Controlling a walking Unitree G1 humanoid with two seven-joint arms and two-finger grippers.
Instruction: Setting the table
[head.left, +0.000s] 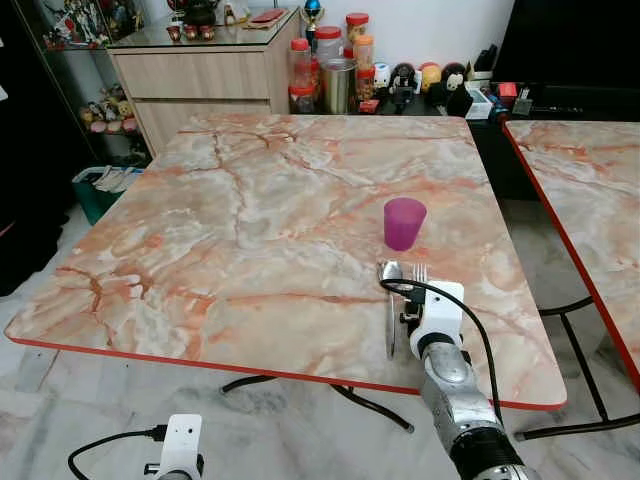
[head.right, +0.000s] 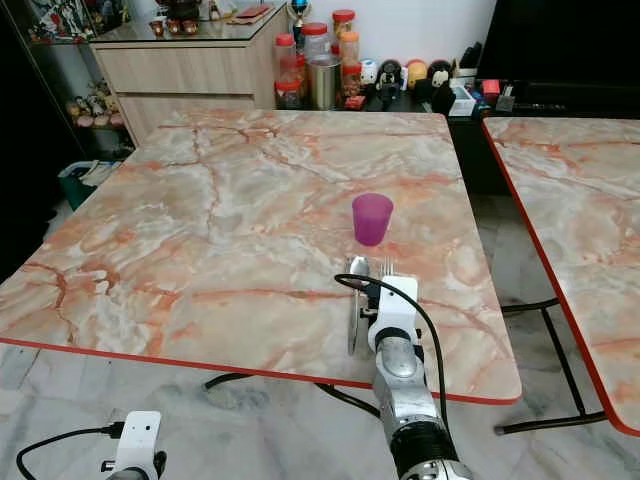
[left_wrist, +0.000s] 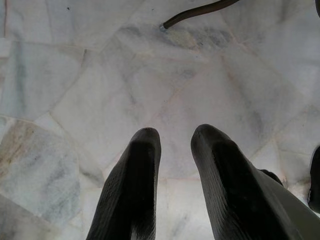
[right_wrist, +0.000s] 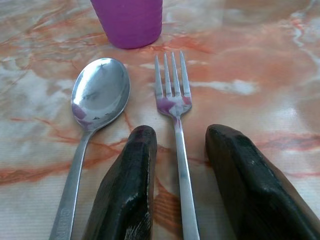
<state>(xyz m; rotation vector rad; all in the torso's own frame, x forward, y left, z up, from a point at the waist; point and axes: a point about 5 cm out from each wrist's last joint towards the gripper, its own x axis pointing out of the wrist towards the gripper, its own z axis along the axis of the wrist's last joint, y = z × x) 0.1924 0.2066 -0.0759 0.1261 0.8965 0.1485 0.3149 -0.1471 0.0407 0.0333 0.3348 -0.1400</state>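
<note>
a purple cup (head.left: 404, 222) stands upright on the marble surface (head.left: 250, 230), toward its near right part; nothing can be made out inside it from these angles. just in front of the cup, on the robot's side, a spoon (right_wrist: 95, 107) and a fork (right_wrist: 173, 102) lie side by side on the surface, the spoon to the left of the fork, bowl and tines pointing toward the cup, handles running back toward the near edge. the two are close but apart, and neither touches the cup.

at the far edge of the surface, by the wall, stand several red-lidded jars (head.left: 300, 62) and a metal canister (head.left: 338, 84), with small figurines (head.left: 420, 78) beside them; what the jars hold is too small to tell. a wooden cabinet (head.left: 200, 80) stands to the left of them. a second marble table (head.left: 590, 190) sits off to the right.

the right gripper (right_wrist: 179, 150) reaches out over the near right edge of the surface, forearm stretched forward and low, its wrist camera box sitting above the cutlery handles. its jaws are apart, one finger (right_wrist: 131, 185) on each side of the fork's handle, not closed on it; the spoon's handle lies just outside the left finger.

the left gripper (left_wrist: 175, 150) hangs down beside the robot over the pale marble floor (left_wrist: 100, 75), pointing downward, its jaws slightly apart and holding nothing.
</note>
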